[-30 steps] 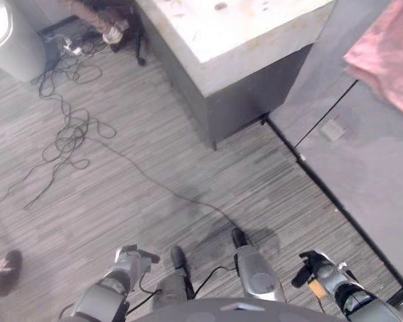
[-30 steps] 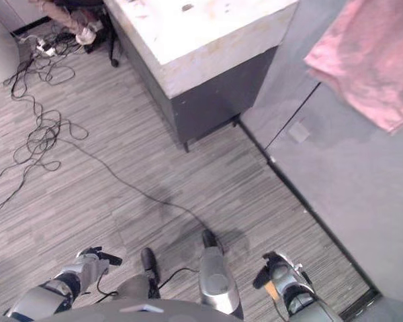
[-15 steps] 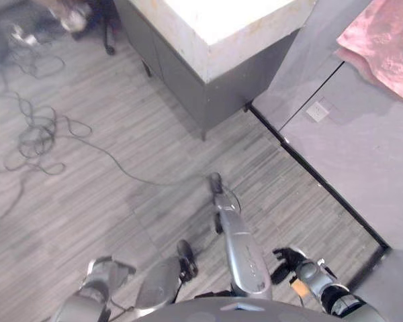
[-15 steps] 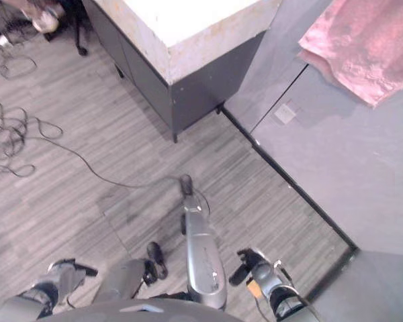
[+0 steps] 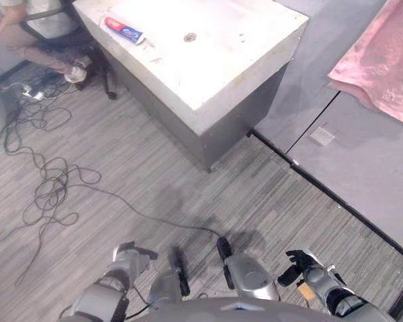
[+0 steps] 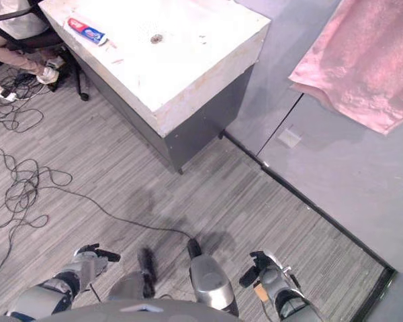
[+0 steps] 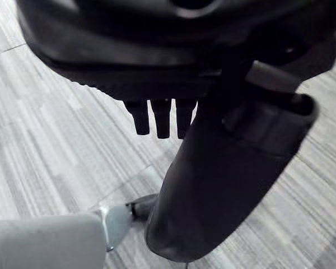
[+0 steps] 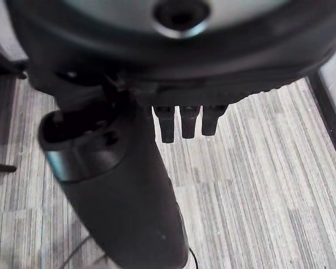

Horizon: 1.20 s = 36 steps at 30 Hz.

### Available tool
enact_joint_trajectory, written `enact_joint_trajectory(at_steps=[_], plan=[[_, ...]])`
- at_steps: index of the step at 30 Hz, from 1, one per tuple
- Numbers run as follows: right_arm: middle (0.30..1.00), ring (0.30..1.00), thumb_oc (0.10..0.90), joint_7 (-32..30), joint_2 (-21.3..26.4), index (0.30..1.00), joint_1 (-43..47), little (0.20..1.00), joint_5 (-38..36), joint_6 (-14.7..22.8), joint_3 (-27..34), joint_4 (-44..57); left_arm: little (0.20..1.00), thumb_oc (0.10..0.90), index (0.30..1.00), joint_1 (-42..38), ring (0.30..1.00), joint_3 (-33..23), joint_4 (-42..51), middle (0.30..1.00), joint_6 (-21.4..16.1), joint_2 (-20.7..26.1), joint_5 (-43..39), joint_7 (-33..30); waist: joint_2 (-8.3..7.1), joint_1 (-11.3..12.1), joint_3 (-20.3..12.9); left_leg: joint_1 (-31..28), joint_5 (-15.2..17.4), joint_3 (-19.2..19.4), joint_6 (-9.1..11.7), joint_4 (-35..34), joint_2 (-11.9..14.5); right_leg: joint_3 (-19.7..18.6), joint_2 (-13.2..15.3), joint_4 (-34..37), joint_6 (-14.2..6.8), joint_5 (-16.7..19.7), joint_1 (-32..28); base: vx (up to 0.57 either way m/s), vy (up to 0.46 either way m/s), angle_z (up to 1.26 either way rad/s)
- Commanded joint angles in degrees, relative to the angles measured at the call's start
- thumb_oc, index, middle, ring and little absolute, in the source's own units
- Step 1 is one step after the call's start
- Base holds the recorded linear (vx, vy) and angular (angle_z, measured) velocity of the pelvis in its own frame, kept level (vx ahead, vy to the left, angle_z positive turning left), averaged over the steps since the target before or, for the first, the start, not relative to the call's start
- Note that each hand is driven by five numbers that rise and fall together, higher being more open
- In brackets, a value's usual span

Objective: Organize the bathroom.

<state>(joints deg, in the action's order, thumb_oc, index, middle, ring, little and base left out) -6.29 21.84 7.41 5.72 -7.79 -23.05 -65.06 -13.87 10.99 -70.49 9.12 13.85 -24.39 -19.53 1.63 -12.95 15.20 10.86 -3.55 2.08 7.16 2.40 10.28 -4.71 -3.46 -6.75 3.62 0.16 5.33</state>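
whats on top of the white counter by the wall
A red, white and blue toothpaste tube lies near the far edge of the white stone counter, beside a small round drain hole. Nothing else in view rests on it; its cabinet interior is hidden.

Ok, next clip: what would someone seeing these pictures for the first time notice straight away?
First the pale stone-topped vanity block with dark grey sides, standing at the far end of the striped grey floor, with a red, white and blue toothpaste tube lying on its far left edge. Then the pink towel hanging on the grey wall at the right. Both hands hang low and empty, the left hand and the right hand, fingers relaxed.
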Motion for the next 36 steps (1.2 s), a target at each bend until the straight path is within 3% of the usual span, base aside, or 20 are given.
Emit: enact_joint_trajectory(at_steps=[1,5,8,10,13,14,15,19,20,21,22,23,26,27,28,29,31,33,34,36], plan=[[0.900,0.900,0.800,-3.3,2.6,0.900,-2.4,0.900,-2.8,-1.7,0.7,0.2,0.900,0.800,0.900,2.9,0.900,1.1,1.3,0.900,0.7,4.2,1.0,-1.9,-0.73,0.9,1.5,1.4,-7.5,-0.3,-2.8,2.5,-0.8,-8.7,2.5,0.3,-5.9,0.9,1.3,0.28,0.283,-0.40],[0.900,0.900,0.800,-3.6,2.2,0.900,-1.7,0.900,-2.4,-1.3,0.6,-0.2,0.900,0.800,0.900,3.3,0.900,0.6,0.6,0.900,1.2,4.2,2.3,-1.8,-0.49,2.0,0.2,-0.3,-3.2,0.8,-3.4,2.9,-1.6,-6.6,6.4,-1.0,-7.5,1.0,2.2,0.23,0.280,-0.68],[0.900,0.900,0.800,-3.8,1.8,0.900,-1.9,0.900,-2.0,-0.9,1.3,0.1,0.900,0.800,0.900,3.6,0.900,0.4,-0.1,0.900,0.7,4.2,3.0,-1.9,-0.70,2.6,0.0,-0.9,-0.6,2.0,-4.4,4.6,-3.8,-5.4,8.8,-1.7,-8.4,1.9,2.4,0.20,0.261,-0.43],[0.900,0.900,0.800,-2.9,1.4,0.900,-2.4,0.900,0.8,-1.2,2.1,1.2,0.900,0.800,0.900,4.8,0.900,-0.5,-0.3,0.900,-0.1,5.3,2.6,-2.2,-0.59,4.0,-0.7,-3.4,1.1,3.3,-6.6,2.9,-7.0,-4.0,12.1,-2.9,-10.3,4.0,3.5,0.30,0.433,-0.41],[0.900,0.900,0.800,-2.0,1.6,0.900,-2.6,0.900,2.0,-1.4,2.2,1.8,0.900,0.800,0.900,5.0,0.900,-1.2,-0.4,0.900,-0.6,6.3,2.8,-1.4,-0.16,4.7,-0.6,-4.2,2.1,4.6,-8.0,2.9,-8.3,-3.2,14.0,-9.1,-10.0,7.5,6.0,0.20,0.311,-0.82],[0.900,0.900,0.800,-0.4,2.1,0.900,-2.8,0.900,3.8,-1.2,2.8,1.8,0.900,0.800,0.900,5.9,0.900,-2.5,-0.5,0.900,-0.8,7.3,3.6,-0.1,0.56,5.4,-0.1,-4.6,3.4,6.1,-9.1,4.4,-8.6,-0.9,14.9,-18.0,-9.1,11.5,10.2,0.18,0.240,-0.81],[0.900,0.900,0.800,0.1,2.2,0.900,-2.7,0.900,4.4,-1.2,3.0,1.8,0.900,0.800,0.900,6.1,0.900,-3.0,-0.5,0.900,-0.7,7.5,3.8,0.2,0.57,5.5,0.1,-4.9,3.7,6.6,-9.2,4.6,-8.7,-0.3,14.9,-19.0,-9.1,12.1,11.3,0.33,0.333,-1.00],[0.900,0.900,0.800,1.4,2.8,0.900,-2.4,0.900,4.8,-1.4,2.6,2.0,0.900,0.800,0.900,5.9,0.900,-2.7,-0.1,0.900,0.7,7.9,3.7,0.5,-1.98,3.2,0.4,-9.6,6.4,10.1,-9.1,4.4,-11.2,7.4,9.3,-7.1,-10.4,10.7,15.2,0.30,0.128,-0.63],[0.900,0.900,0.800,1.5,3.1,0.900,-3.1,0.900,4.4,-1.8,2.4,3.3,0.900,0.800,0.900,5.8,0.900,-2.3,0.2,0.900,1.1,7.5,3.6,-0.2,-2.69,3.1,0.2,-11.7,9.0,10.6,-9.1,4.4,-12.8,13.1,7.4,-4.1,-10.8,11.2,15.8,0.28,0.076,-0.14],[0.900,0.900,0.800,1.5,3.2,0.900,-3.2,0.900,4.2,-1.9,2.3,3.6,0.900,0.800,0.900,5.8,0.900,-2.3,0.3,0.900,1.1,7.5,3.5,-0.4,-3.25,2.9,0.3,-11.3,8.4,11.1,-9.3,4.6,-13.2,14.1,7.8,-3.5,-10.3,12.3,16.0,0.36,0.135,-0.04],[0.900,0.900,0.800,2.6,3.9,0.900,-3.7,0.900,4.9,-2.2,2.3,5.8,0.900,0.800,0.900,6.0,0.900,-2.9,1.5,0.900,1.9,7.1,2.6,-1.9,-3.15,4.2,0.2,-13.5,11.3,14.2,-8.8,5.9,-12.9,22.1,8.8,-3.6,-10.2,11.6,14.6,0.21,0.062,-0.24],[0.900,0.900,0.800,3.1,4.3,0.900,-4.0,0.900,4.9,-2.4,2.5,7.1,0.900,0.800,0.900,6.3,0.900,-3.4,1.8,0.900,1.7,6.8,2.6,-2.8,-3.25,4.7,-0.1,-13.7,12.3,15.9,-8.7,6.9,-12.8,23.6,8.8,-2.8,-9.3,10.4,12.3,0.29,0.063,-0.59],[0.900,0.900,0.800,1.7,4.7,0.900,-5.1,0.900,2.5,-3.3,2.9,8.7,0.900,0.800,0.900,6.6,0.900,-4.4,1.4,0.900,1.2,6.1,4.7,-2.4,-2.71,4.3,-1.3,-14.0,9.5,15.7,-6.5,11.3,-11.4,23.5,6.9,-1.7,-6.4,6.8,9.5,0.15,-0.063,-0.66],[0.900,0.900,0.800,0.9,5.1,0.900,-5.7,0.900,1.0,-4.3,3.5,9.3,0.900,0.800,0.900,6.6,0.900,-4.7,0.6,0.900,0.3,5.7,7.2,-1.2,-2.28,4.1,-2.5,-12.7,2.9,15.1,-2.4,20.9,-9.4,23.5,5.9,0.5,-3.8,4.5,6.1,0.19,-0.106,-0.29],[0.900,0.900,0.800,0.9,5.3,0.900,-5.7,0.900,1.2,-4.6,3.6,9.7,0.900,0.800,0.900,6.6,0.900,-4.6,0.5,0.900,0.1,5.6,7.2,-1.0,-2.26,4.0,-2.7,-12.0,0.5,14.8,-0.9,25.3,-8.8,23.3,5.5,1.1,-2.9,3.9,5.2,0.18,-0.092,-0.11],[0.900,0.900,0.800,1.8,6.0,0.900,-5.5,0.900,2.0,-5.8,3.8,11.2,0.900,0.800,0.900,6.1,0.900,-4.2,0.5,0.900,0.0,5.1,6.3,-1.0,-3.50,3.8,-3.3,-6.4,-7.1,13.2,2.1,38.2,-8.5,22.0,6.6,2.7,-1.0,3.5,2.8,0.10,-0.021,-0.26],[0.900,0.900,0.800,2.3,6.5,0.900,-5.1,0.900,2.2,-6.7,3.5,11.8,0.900,0.800,0.900,6.0,0.900,-4.0,1.0,0.900,0.1,4.6,5.7,-1.4,-3.82,4.2,-3.5,-1.2,-7.8,12.1,2.2,45.4,-7.5,20.7,6.9,3.1,-0.5,2.9,1.2,0.09,0.018,-0.29],[0.900,0.900,0.800,2.7,6.8,0.900,-4.6,0.900,2.4,-7.1,3.3,12.0,0.900,0.800,0.900,6.0,0.900,-3.8,1.5,0.900,0.2,4.4,5.1,-1.8,-3.93,4.4,-3.5,0.7,-7.1,11.9,1.5,46.4,-6.7,19.6,6.9,3.5,-0.5,2.8,0.5,0.12,0.085,-0.71],[0.900,0.900,0.800,3.3,7.0,0.900,-3.2,0.900,2.9,-7.4,2.7,11.4,0.900,0.800,0.900,5.9,0.900,-3.7,2.7,0.900,0.7,4.3,3.8,-2.6,-3.81,4.7,-3.6,2.8,-5.3,10.8,-1.0,43.3,-3.8,15.5,6.5,3.9,-0.5,3.1,0.1,0.18,0.169,-1.00],[0.900,0.900,0.800,2.6,6.4,0.900,-2.0,0.900,2.8,-6.5,2.4,9.3,0.900,0.800,0.900,5.8,0.900,-3.3,3.0,0.900,0.7,4.6,2.8,-3.2,-3.55,4.8,-3.7,1.4,-4.2,9.6,-2.9,35.1,-2.7,12.0,6.0,3.6,-0.8,3.0,0.3,0.16,0.208,-0.63]])
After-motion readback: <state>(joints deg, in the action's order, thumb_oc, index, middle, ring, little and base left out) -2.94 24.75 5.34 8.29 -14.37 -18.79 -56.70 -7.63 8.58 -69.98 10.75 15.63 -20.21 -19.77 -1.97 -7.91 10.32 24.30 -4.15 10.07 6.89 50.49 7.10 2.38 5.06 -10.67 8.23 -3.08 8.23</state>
